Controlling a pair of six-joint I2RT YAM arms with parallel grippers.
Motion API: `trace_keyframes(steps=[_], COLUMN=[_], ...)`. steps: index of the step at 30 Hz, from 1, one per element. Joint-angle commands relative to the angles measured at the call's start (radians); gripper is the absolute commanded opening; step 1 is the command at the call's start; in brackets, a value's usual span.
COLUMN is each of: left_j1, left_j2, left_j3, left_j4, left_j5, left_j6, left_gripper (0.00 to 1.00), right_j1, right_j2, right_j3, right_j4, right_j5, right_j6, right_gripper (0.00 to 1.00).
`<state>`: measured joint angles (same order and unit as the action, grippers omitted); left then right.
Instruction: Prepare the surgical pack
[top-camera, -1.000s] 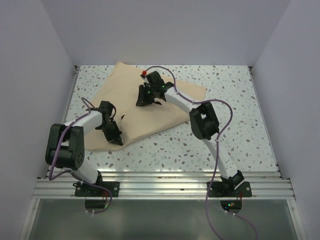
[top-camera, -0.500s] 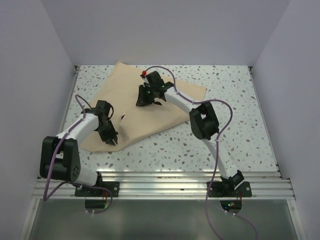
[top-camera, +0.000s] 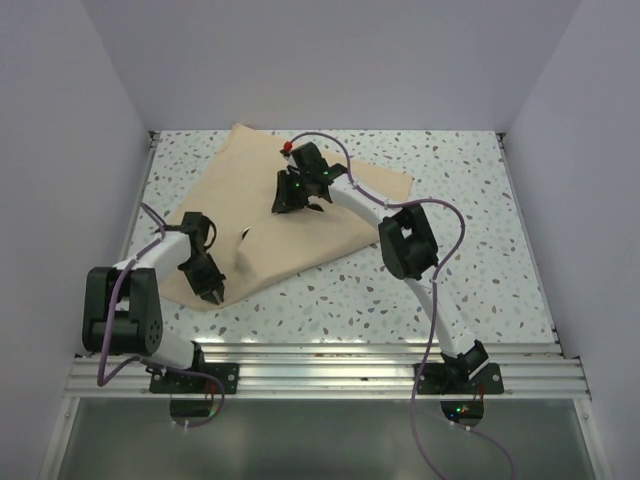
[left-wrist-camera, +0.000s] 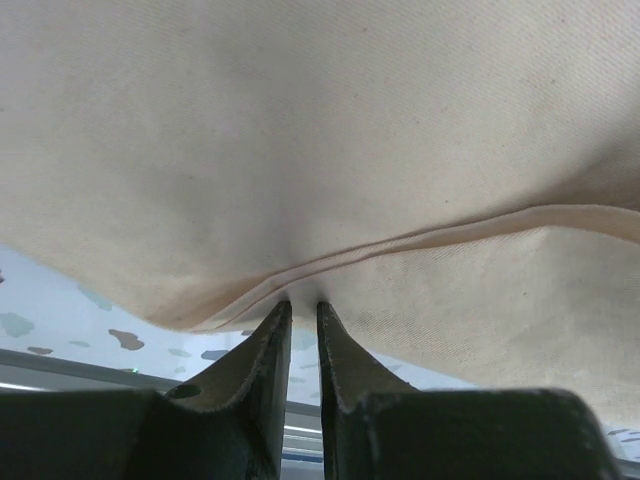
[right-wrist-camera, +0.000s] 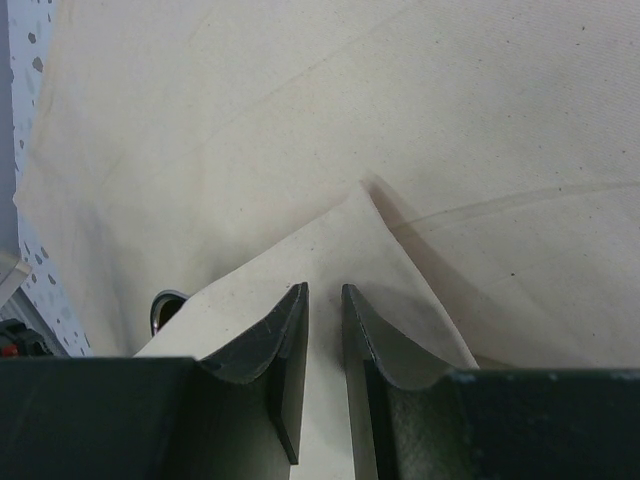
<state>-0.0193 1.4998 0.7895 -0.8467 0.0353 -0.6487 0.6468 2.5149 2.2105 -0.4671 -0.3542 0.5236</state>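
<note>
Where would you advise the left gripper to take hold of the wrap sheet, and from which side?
Probably the wrap sheet by its hem at the near-left corner, coming from the near edge of the table: that hem lies right before the left gripper.

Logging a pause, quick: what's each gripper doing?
Left gripper: slightly open, empty, at the hem of the wrap sheet.
Right gripper: narrow gap over a folded corner; grip cannot be told.
</note>
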Motion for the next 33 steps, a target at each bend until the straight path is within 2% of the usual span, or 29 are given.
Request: trace_keyframes(steps=[1, 8, 11, 17, 23, 24, 25, 28, 33], left_j1=[0.018, 0.018, 0.07, 0.093, 0.125, 0.128, 0.136, 0.168, 0.333], left_j2=[-0.073, -0.082, -0.058, -0.021, -0.03, -0.036, -0.041, -0.027, 0.063], left_j3=[0.008, 0.071, 0.024, -0.061, 0.043, 0.098, 0.129, 0.244, 0.323], left_j4=[-0.04, -0.072, -0.042, 0.014, -0.066, -0.087, -0.101, -0.13, -0.079], left_j5=[-0.063, -0.066, -0.071, -0.058, -0.083, -0.086, -0.098, -0.118, -0.097], left_j6=[0.024, 0.027, 0.044, 0.057, 0.078, 0.077, 0.072, 0.07, 0.098], left_gripper=[0.21, 0.22, 0.22, 0.22, 0.22, 0.24, 0.31, 0.42, 0.48], right_j1=[-0.001, -0.001, 0.001, -0.001, 0.001, -0.001, 0.001, -0.001, -0.001], right_j2=[0.001, 0.002, 0.002, 0.002, 0.002, 0.002, 0.001, -0.008, -0.027], right_j3=[0.034, 0.025, 0.026, 0.034, 0.043, 0.046, 0.049, 0.048, 0.051], right_j4=[-0.034, -0.041, -0.042, -0.042, -0.044, -0.044, -0.042, -0.041, -0.045], right_j5=[0.001, 0.003, 0.004, 0.006, 0.004, 0.003, 0.0, -0.006, -0.012], right_j6=[-0.008, -0.013, -0.013, -0.011, -0.01, -0.007, -0.005, 0.004, 0.018], right_gripper=[0.25, 0.25, 0.25, 0.25, 0.25, 0.25, 0.25, 0.25, 0.25])
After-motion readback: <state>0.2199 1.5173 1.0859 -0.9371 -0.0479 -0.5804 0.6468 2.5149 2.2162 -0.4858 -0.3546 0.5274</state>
